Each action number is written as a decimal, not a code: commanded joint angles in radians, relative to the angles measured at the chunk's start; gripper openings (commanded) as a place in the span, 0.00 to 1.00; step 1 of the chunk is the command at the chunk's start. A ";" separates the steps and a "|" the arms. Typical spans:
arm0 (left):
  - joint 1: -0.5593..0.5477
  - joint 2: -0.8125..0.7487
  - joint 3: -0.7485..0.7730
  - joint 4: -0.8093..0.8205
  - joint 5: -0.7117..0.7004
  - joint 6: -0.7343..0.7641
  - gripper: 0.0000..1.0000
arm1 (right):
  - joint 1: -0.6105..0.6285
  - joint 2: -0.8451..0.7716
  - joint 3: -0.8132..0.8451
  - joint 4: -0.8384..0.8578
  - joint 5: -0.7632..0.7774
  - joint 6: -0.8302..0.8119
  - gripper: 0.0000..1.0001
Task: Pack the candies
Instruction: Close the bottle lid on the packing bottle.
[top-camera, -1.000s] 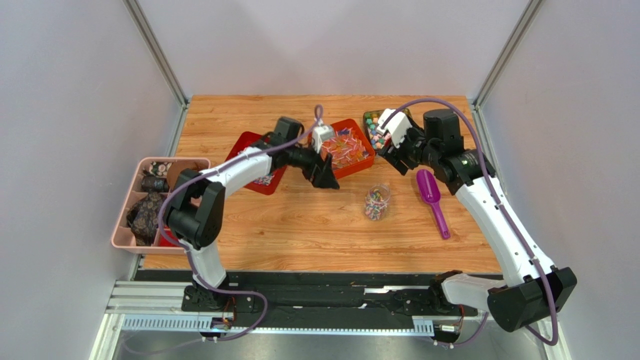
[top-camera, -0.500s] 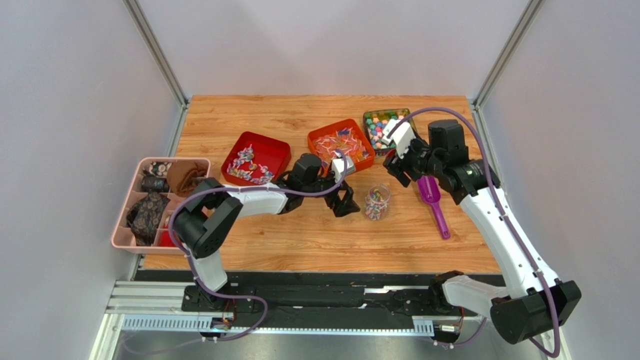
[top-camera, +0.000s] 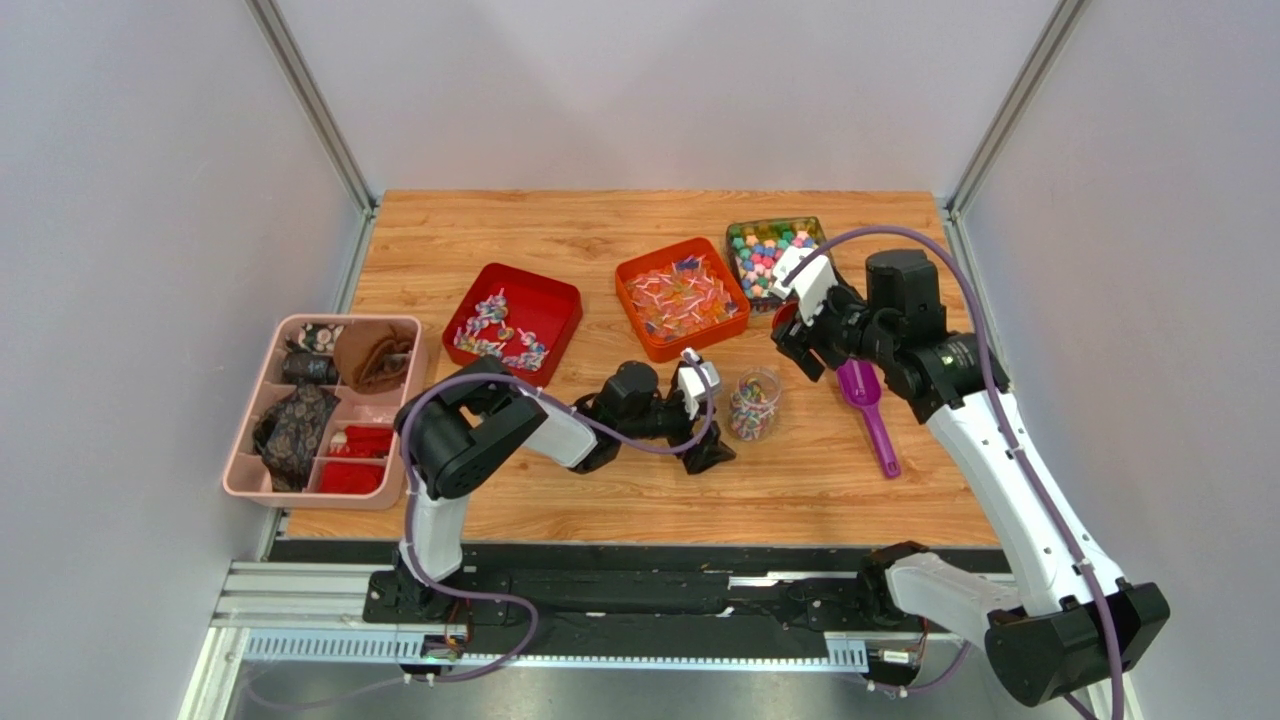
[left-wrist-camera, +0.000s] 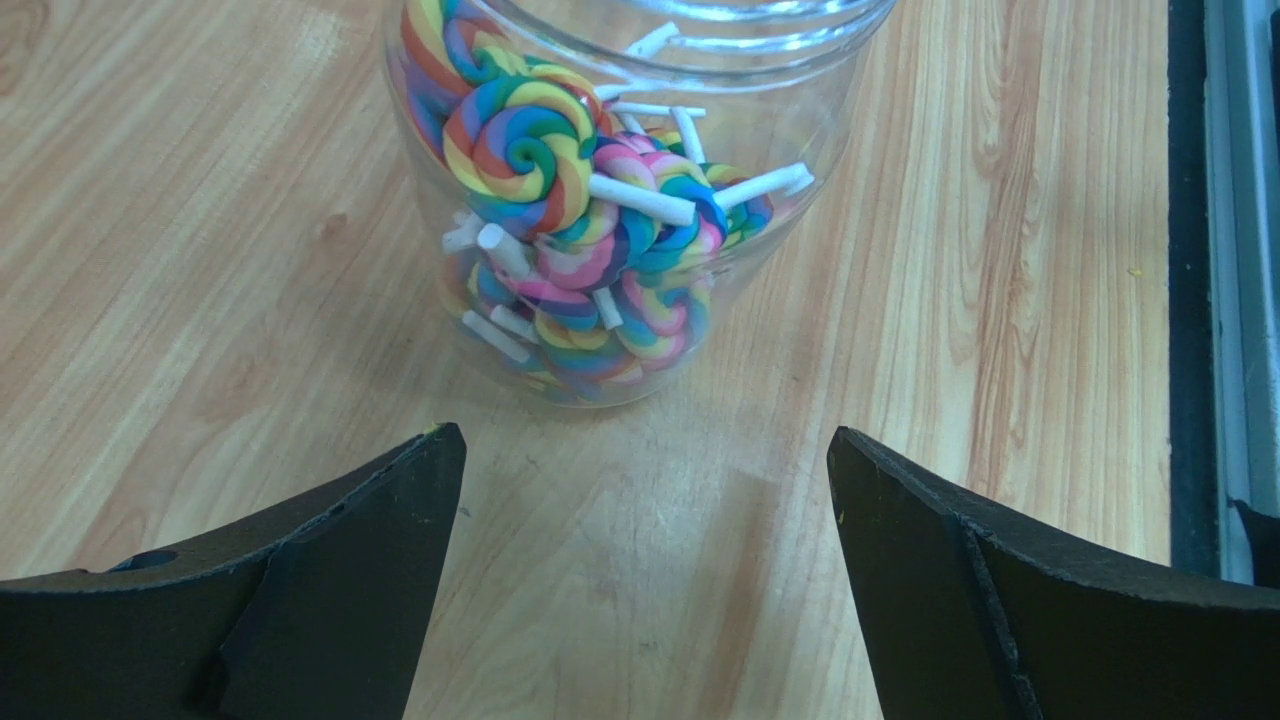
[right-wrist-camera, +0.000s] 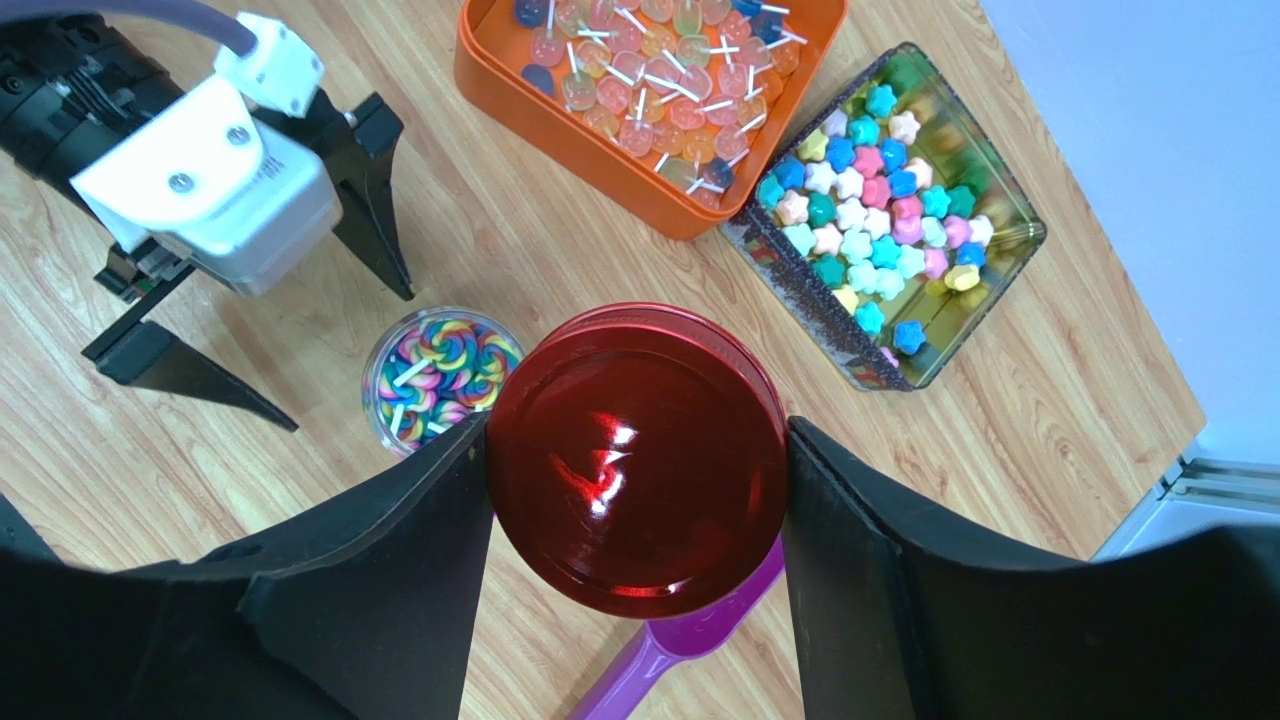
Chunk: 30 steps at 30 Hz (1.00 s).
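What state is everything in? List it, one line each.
jar: upright, lidless, partly full of swirl lollipops.
red lid: gripped in right claw, off the jar.
left claw: open, empty, facing the jar.
right claw: closed on the red lid.
purple scoop: lying flat, not held.
orange tray: holding stick sweets.
clear box: open, star candies inside.

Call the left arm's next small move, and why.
Probably ease the left gripper forward and close on the jar: its jaws stand open just short of it, and the right gripper holds the red lid, so steadying the jar likely precedes capping.
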 joint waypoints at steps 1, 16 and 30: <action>0.001 0.053 -0.059 0.384 0.041 0.008 0.99 | -0.012 -0.003 -0.015 0.023 -0.015 -0.003 0.52; -0.002 0.191 0.047 0.399 0.058 0.051 0.99 | -0.139 0.008 -0.009 -0.066 -0.087 0.022 0.51; -0.033 0.266 0.113 0.442 0.029 0.045 0.99 | -0.147 0.061 -0.016 -0.097 -0.173 0.008 0.51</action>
